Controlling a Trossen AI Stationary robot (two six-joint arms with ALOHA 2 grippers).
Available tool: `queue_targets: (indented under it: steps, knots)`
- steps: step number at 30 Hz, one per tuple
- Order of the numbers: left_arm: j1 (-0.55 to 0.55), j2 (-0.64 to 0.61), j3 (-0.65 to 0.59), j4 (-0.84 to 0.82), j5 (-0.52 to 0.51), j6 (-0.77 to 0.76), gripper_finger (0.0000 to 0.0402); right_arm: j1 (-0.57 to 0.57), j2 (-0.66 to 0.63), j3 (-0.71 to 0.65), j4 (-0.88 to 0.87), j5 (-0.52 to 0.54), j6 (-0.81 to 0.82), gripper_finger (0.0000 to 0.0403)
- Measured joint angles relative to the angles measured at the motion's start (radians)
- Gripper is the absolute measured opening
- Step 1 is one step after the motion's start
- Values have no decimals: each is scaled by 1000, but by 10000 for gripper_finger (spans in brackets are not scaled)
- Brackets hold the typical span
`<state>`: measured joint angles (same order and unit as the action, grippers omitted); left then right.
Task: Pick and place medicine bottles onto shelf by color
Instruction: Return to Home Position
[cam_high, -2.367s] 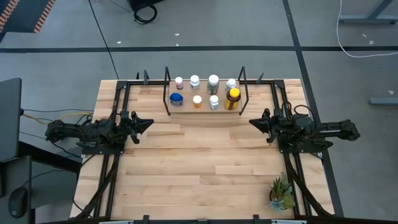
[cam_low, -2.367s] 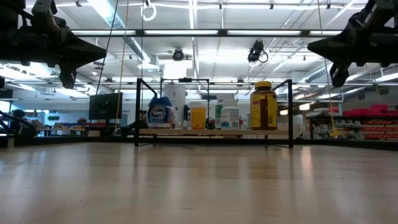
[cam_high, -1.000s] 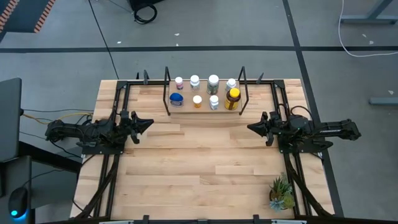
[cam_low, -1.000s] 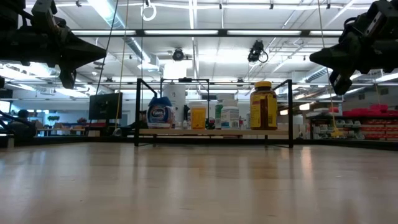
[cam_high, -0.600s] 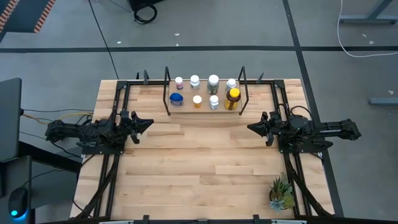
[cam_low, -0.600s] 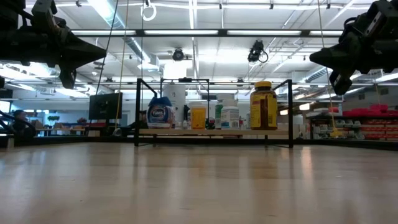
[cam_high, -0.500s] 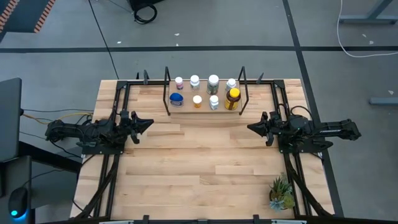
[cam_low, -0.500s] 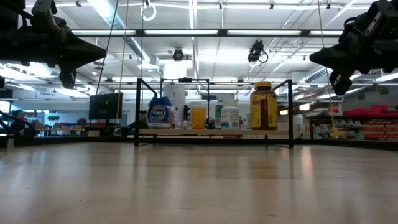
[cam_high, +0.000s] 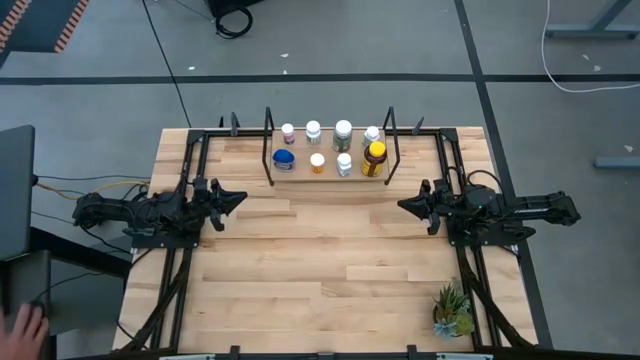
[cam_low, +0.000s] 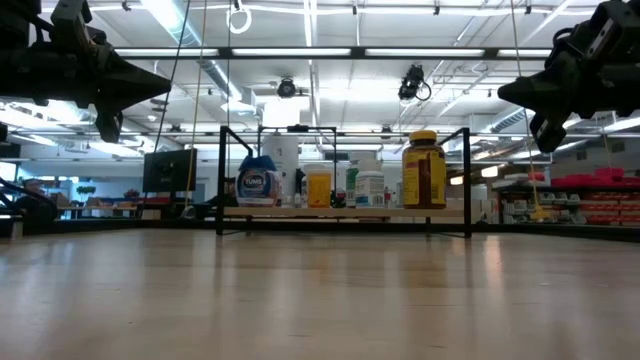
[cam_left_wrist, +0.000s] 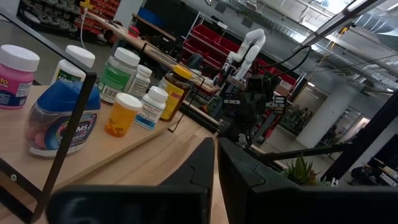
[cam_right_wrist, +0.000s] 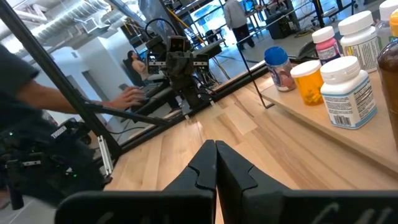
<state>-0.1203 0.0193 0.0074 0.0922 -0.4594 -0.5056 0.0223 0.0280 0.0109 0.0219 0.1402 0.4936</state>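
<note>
Toward the far edge of the surface, on the shelf, eight bottles upright in two rows. Back row, from the left: pink bottle with a white cap, white-capped bottle, green bottle with a white cap, then a last white bottle at the right end. Front row, from the left: squat blue-lidded bottle, small orange bottle, small white bottle, and the big amber bottle with a yellow cap, just beside the shelf's right black upright. Seen level from the surface, amber bottle tallest of the lot, blue-lidded bottle at the opposite end.

Over the left side of the surface, raised clear of the wood: left hand, clenched on nothing, fingers pressed flat together, tips aimed toward the middle. Over the right side, at much the same height: right hand, likewise clenched and empty, fingers closed tip to tip, aimed back at the left one. Both well apart from each other and well short of the shelf.

By the near right corner of the surface, a small green plant. Off the near left corner, beyond the surface's edge, a person's hand.
</note>
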Motion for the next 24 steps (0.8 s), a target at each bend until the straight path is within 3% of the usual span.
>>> queue_targets:
  steps: [24]
  knots:
    - [0, 0, 0, 0, 0, 0, 34, 0, 0, 0, 0, 0, 4, 5]
